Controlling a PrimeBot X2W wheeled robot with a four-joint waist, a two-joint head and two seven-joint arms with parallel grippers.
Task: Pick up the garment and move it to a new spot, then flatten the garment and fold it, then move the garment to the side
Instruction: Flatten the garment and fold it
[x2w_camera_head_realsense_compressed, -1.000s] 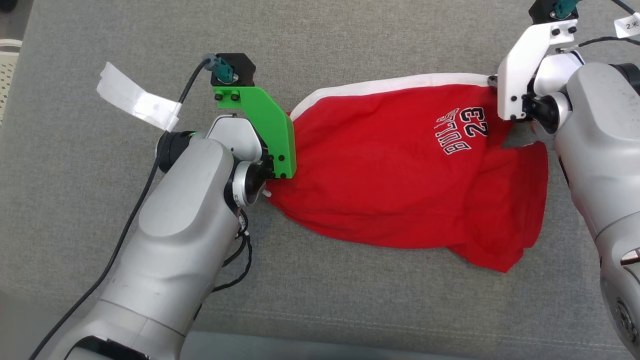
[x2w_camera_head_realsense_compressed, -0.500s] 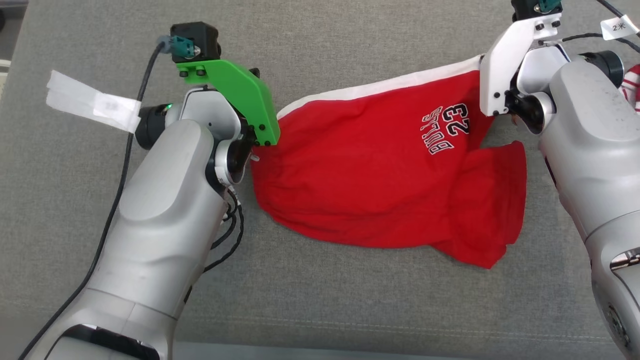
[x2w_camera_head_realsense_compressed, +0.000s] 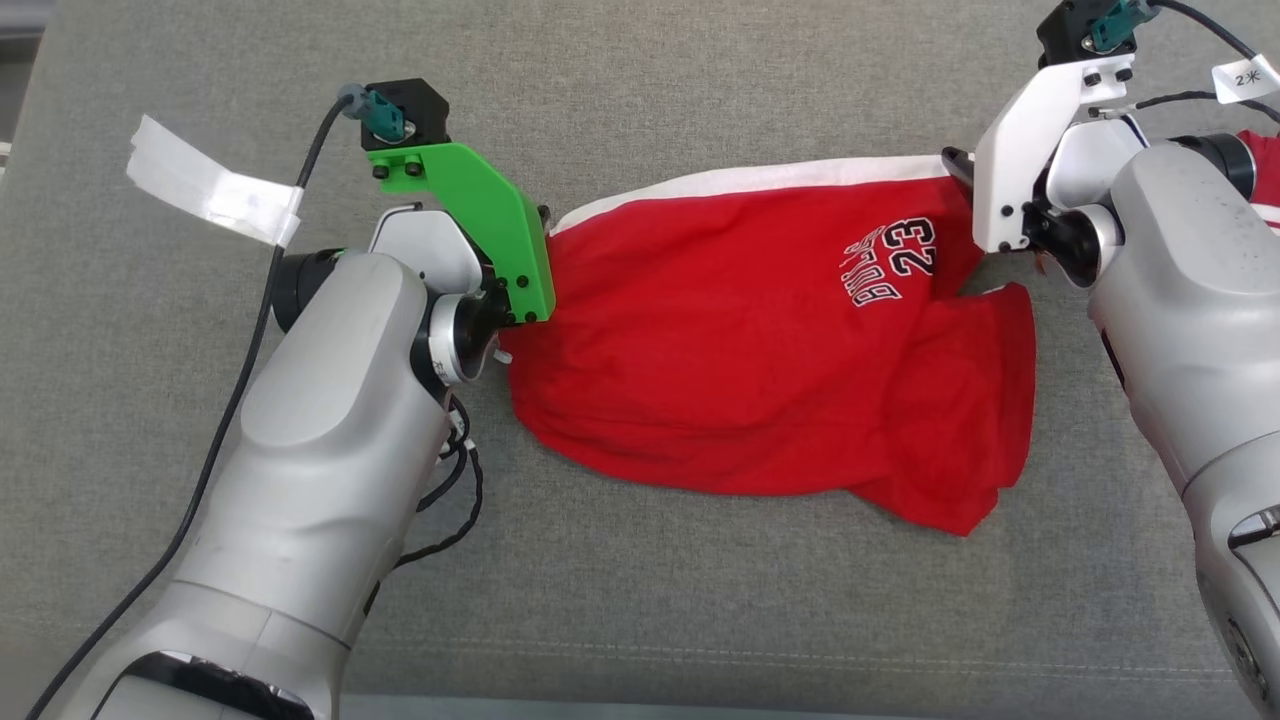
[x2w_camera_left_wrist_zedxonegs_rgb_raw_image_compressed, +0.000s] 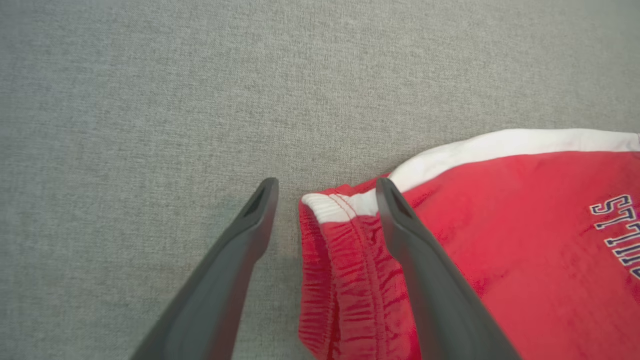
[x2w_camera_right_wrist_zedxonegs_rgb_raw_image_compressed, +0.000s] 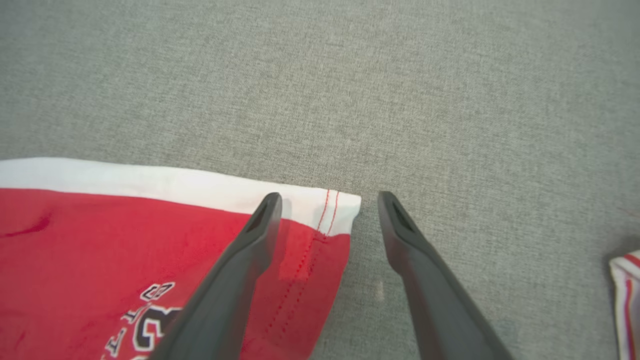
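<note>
Where two pale forearms (x2w_camera_head_realsense_compressed: 330, 480) enter from the near edge, the red shorts with a white side stripe (x2w_camera_head_realsense_compressed: 760, 340) lie spread between them on the grey woven upholstery (x2w_camera_head_realsense_compressed: 700, 90), waistband toward the robot's left, leg openings toward its right. Nearest the viewer is the shorts' doubled-over leg, its hem ending in a loose point; the "BULLS 23" print sits farther back, toward the right-hand end.

At the shorts' waistband end, the left gripper (x2w_camera_left_wrist_zedxonegs_rgb_raw_image_compressed: 326, 187), carried beneath a green plastic bracket (x2w_camera_head_realsense_compressed: 490, 230), has its two dark fingers spread wide. They straddle the far corner of the gathered waistband: one finger over red cloth, the other over bare upholstery just beside the shorts. Nothing is pinched; whether the tips touch the cloth cannot be told.

At the shorts' opposite end, the right gripper (x2w_camera_right_wrist_zedxonegs_rgb_raw_image_compressed: 330, 200), beneath a white plastic bracket (x2w_camera_head_realsense_compressed: 1030, 150), is likewise spread wide, straddling the far hem corner where the white stripe ends, one finger over the cloth and the other just off its edge.

Well apart from the shorts' right end, a red-and-white striped cloth (x2w_camera_right_wrist_zedxonegs_rgb_raw_image_compressed: 625, 300) meets the frame edge. Past the white stripe, upholstery continues.
</note>
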